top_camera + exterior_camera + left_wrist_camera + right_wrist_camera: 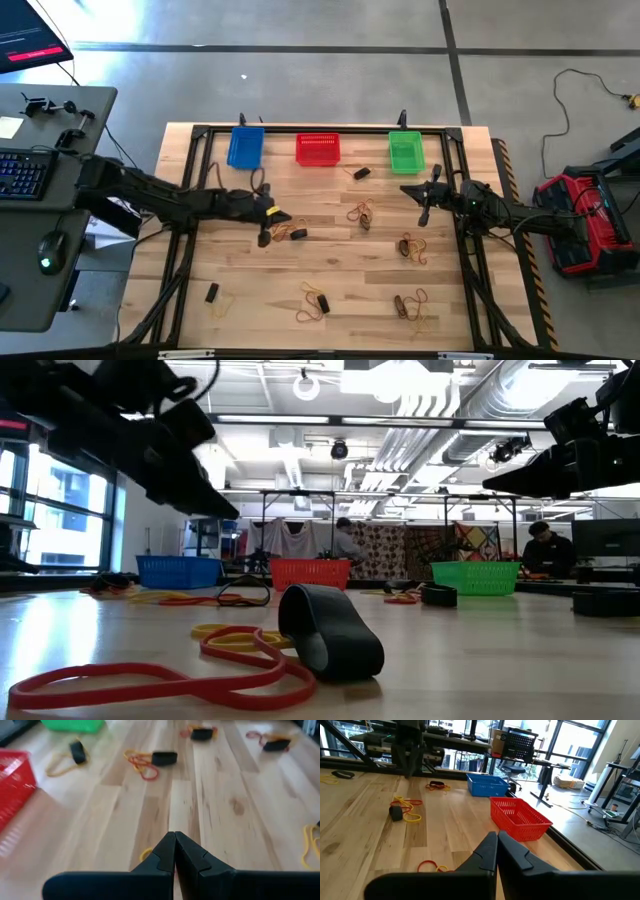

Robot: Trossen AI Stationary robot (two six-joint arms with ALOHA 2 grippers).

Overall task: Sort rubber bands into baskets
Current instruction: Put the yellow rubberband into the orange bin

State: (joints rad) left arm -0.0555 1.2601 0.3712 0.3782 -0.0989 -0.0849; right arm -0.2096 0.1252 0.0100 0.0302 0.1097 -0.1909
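Seen from above, the wooden tabletop (330, 250) fills the middle of the frame. Along its upper edge stand three baskets in a row: the blue basket (245, 147) to the left, the red basket (318, 149) in the middle, the green basket (405, 151) to the right.

The left arm reaches in from the left of the frame, and the left hand (266, 215) sits left of centre, below the blue basket, its fingers pressed together on nothing. A small cluster of rubber bands (291, 233) lies just beside it, to its lower right.

More bands are scattered over the tabletop: a dark one (211, 293) at the lower left, a tangle (314, 303) at the lower middle, another (360, 213) near the centre, a dark piece (361, 173) between the red and green baskets, and two tangles (412, 247) (411, 305) at the lower right. At this height I cannot count the loops in each tangle.

The right hand (424, 197) is in the right half of the frame, below the green basket, also closed and empty.
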